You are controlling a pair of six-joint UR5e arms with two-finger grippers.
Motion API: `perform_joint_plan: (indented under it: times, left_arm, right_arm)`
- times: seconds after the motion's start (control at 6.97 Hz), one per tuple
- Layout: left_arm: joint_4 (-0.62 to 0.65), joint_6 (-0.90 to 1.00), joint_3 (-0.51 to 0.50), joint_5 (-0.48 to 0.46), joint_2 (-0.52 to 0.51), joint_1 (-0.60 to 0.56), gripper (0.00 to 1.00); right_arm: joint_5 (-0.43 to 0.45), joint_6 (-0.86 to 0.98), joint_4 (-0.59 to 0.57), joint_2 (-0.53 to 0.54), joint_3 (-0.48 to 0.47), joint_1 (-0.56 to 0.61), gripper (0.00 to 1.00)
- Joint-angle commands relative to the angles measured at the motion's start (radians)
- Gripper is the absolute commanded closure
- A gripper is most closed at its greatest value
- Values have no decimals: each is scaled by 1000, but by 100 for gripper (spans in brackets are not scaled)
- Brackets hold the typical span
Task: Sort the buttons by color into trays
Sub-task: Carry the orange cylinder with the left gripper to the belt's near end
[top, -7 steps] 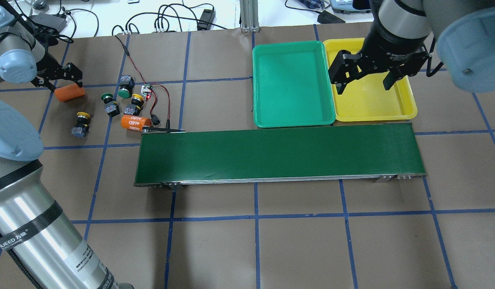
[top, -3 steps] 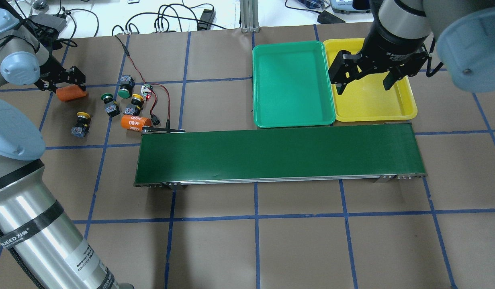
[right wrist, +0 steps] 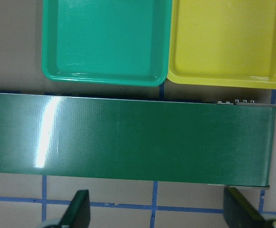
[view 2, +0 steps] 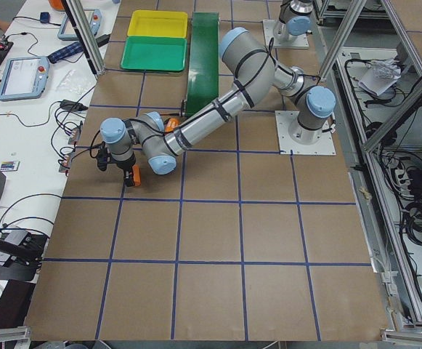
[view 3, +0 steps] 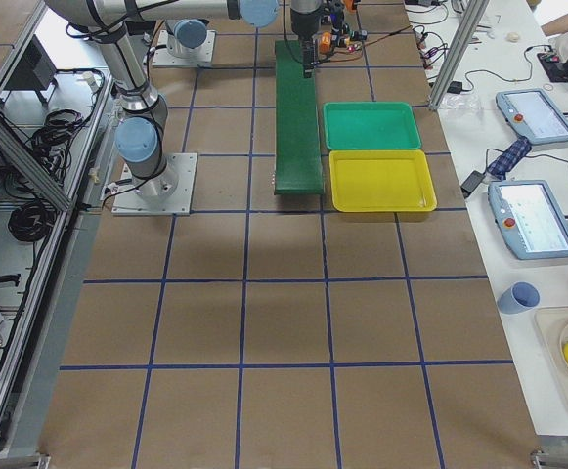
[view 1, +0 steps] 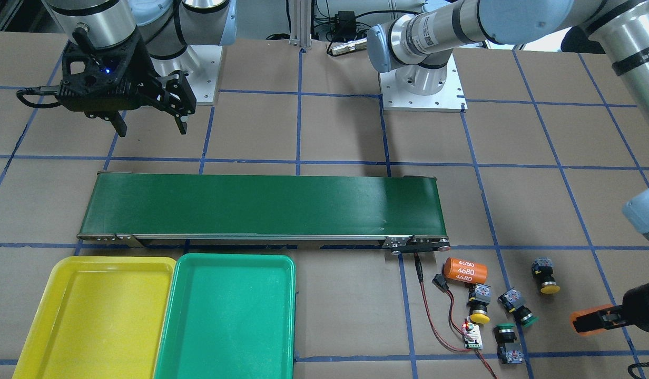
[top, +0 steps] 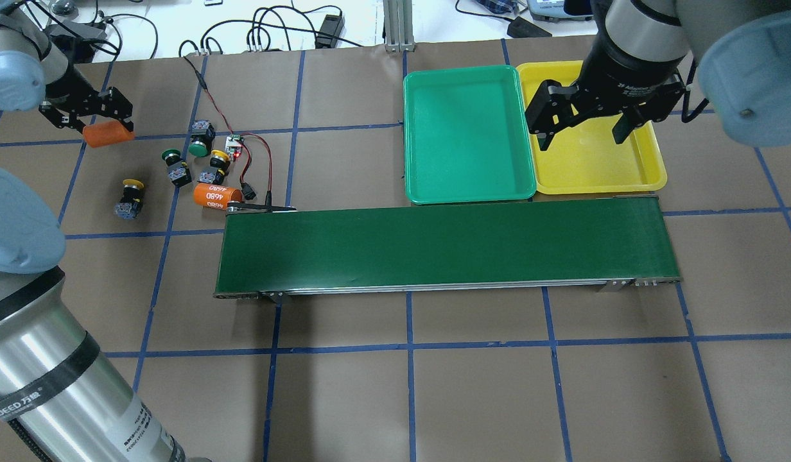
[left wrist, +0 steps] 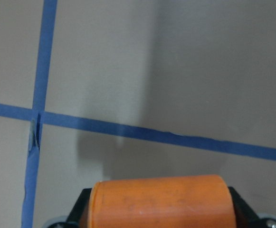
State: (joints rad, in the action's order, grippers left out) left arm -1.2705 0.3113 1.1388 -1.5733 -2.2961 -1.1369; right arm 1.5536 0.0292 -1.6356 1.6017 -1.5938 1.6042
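- Brown taped surface [top: 344, 398]: four buttons [top: 177, 172] near left tool [top: 105, 129].
- Its jaws clench an orange cylinder [left wrist: 161, 202].
- Empty, released right tool [top: 582, 138]; trays [right wrist: 107, 42] ahead of it.

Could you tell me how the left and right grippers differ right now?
The left gripper is shut on an orange cylinder; the right gripper is open and empty. The left one is by the buttons, the right one at the trays' end. Neither holds a button.

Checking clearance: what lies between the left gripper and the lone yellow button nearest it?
Nothing but bare table and blue tape between left gripper, shut on an orange cylinder, and yellow button, as the overhead view shows.
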Motion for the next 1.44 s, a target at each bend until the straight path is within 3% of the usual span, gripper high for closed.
perform_joint_plan:
  times: [0.0, 0.29, 0.57, 1.0, 1.29]
  left_arm:
    - [-163, 2, 95, 21, 191, -113, 100]
    - [-129, -68, 363, 24, 376, -190, 100]
    - [117, -100, 574, 19, 463, -298, 100]
    - [165, -62, 748, 22, 517, -319, 100]
    - [166, -1, 789, 32, 535, -319, 100]
  right_arm:
    - [0, 0, 0, 0, 0, -4, 0]
    - [0, 0, 0, 0, 0, -3, 0]
    - [0, 0, 0, 1, 0, -4, 0]
    - [0, 0, 0, 0, 0, -4, 0]
    - [0, 2, 0, 0, 0, -4, 0]
